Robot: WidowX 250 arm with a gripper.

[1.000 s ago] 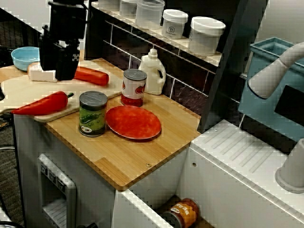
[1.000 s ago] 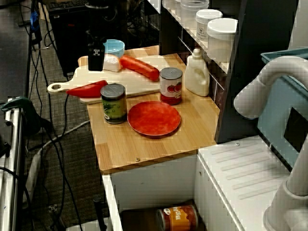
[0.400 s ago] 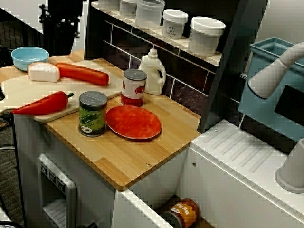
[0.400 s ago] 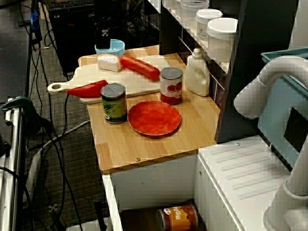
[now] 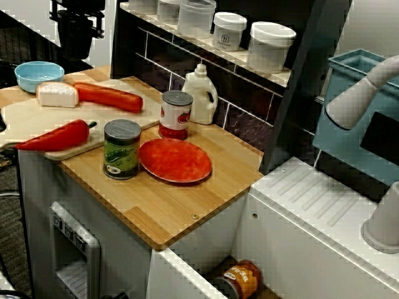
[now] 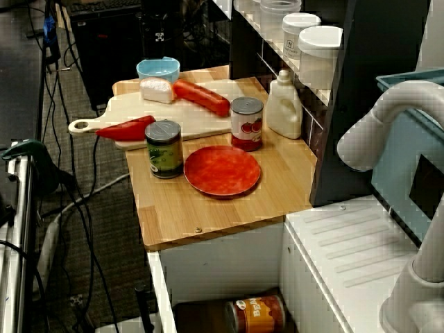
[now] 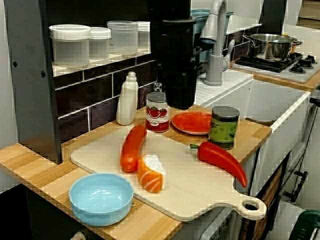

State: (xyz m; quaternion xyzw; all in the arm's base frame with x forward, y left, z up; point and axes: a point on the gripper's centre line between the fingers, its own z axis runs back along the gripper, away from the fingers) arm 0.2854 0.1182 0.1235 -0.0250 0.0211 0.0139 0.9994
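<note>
The hand [image 7: 180,101] hangs high above the salmon slice [image 7: 150,174], carrying nothing; wide or narrow, I cannot tell. The slice lies ungrasped on the board [image 7: 197,186] below.

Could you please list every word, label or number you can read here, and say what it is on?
Nothing reads for certain.
White jar on the shelf: small dark label, too small to read.
Green can: label blurred.
Tomato can: tomatoes pictured, wording blurred.
Orange can under the counter: pale letters, too blurred to read.
</note>
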